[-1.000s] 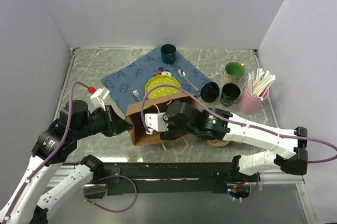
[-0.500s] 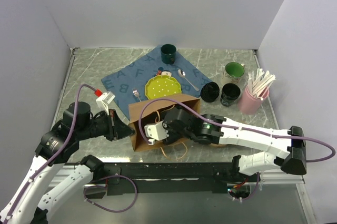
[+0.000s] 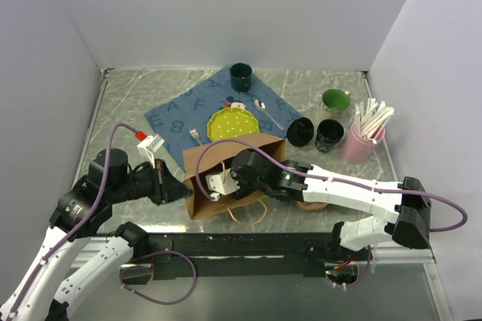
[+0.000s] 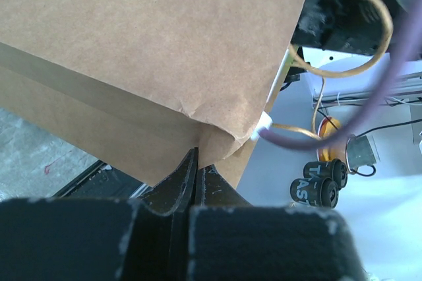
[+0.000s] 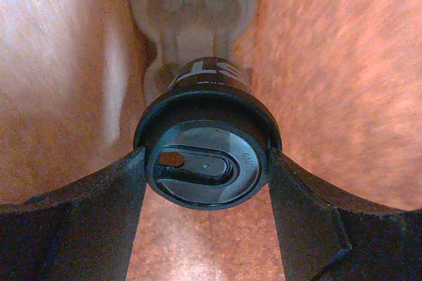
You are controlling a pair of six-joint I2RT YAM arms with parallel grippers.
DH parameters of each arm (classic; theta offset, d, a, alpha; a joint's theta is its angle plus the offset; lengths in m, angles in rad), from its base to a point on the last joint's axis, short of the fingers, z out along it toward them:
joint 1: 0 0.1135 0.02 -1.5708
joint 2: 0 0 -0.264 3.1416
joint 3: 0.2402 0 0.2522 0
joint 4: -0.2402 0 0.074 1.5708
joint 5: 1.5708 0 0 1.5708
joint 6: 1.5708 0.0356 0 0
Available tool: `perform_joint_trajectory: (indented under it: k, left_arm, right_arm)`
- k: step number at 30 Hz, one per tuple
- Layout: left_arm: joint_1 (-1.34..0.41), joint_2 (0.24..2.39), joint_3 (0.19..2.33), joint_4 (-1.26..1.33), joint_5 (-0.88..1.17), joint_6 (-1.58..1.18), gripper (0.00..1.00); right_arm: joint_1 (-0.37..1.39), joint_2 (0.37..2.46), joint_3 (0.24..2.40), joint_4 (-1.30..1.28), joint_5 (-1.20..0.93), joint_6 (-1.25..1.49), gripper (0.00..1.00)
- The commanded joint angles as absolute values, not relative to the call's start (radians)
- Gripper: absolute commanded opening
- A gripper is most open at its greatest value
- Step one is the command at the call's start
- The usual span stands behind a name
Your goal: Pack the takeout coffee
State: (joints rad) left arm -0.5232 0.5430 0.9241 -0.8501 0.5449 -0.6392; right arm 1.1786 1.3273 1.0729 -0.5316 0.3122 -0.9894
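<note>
Okay, the right tool (image 5: 206,165) is deep inside the paper bag (image 3: 197,199). Its fingers (image 5: 99,215) press on both sides of a black lidded cup (image 5: 201,132) at the lid rim. The cup points straight ahead of the tool, white lettering on its upper side, brown bag walls all round. The left tool (image 4: 196,162) is pressed together, pinching the bag's corner fold right at its tips. A second cup (image 3: 300,131) and a third cup (image 3: 328,134) sit on the bench (image 3: 128,102) outside the bag, well behind the right tool.
</note>
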Motion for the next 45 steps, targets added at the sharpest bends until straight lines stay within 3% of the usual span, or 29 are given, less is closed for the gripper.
perform_joint_trajectory:
  k: [1,45]
  left_arm:
    - [-0.526,0.54,0.942,-0.839,0.569,-0.629,0.01]
    - [-0.526,0.557,0.957,-0.79,0.64,-0.611,0.01]
  right_arm:
    - [1.152,1.269,1.039,-0.499,0.299,-1.008,0.36]
    - [1.089,1.298,0.928,-0.325,0.23,-0.966,0.36]
